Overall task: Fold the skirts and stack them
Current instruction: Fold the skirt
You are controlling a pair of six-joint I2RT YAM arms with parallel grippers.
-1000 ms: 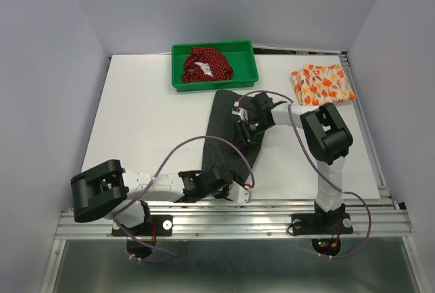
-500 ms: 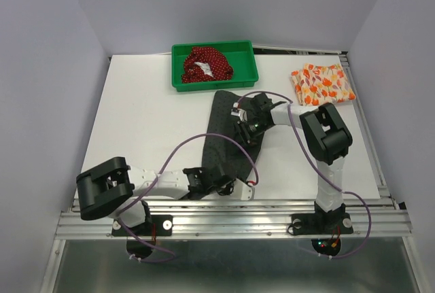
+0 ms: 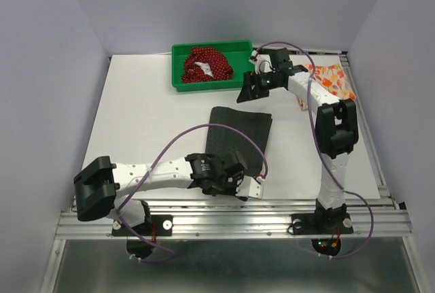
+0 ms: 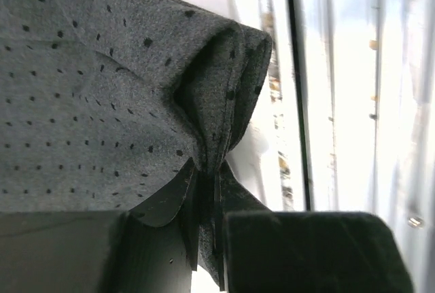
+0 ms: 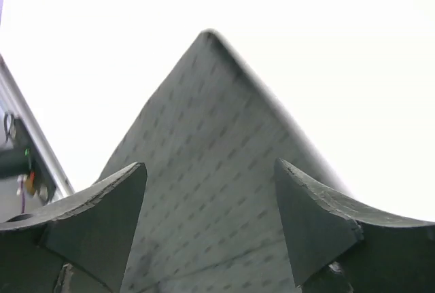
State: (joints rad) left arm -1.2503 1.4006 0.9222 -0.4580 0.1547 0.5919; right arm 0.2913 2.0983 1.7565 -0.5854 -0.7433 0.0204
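Grey skirt (image 3: 239, 133) bunches inside our left gripper (image 4: 207, 235), clamped on it. A corner lies below our spread, empty right gripper (image 5: 211, 201), so one-handed pulling could undo the fold.

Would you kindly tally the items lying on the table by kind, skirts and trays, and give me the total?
Skirts: 3 (charcoal-grey skirt, dark red dotted skirt, orange-and-white skirt)
Trays: 1 (green tray)
Total: 4

open table (image 3: 146, 123) left, green tray (image 3: 204, 86) behind, right arm (image 3: 299, 85) perhaps blocking orange skirt (image 3: 333, 79)
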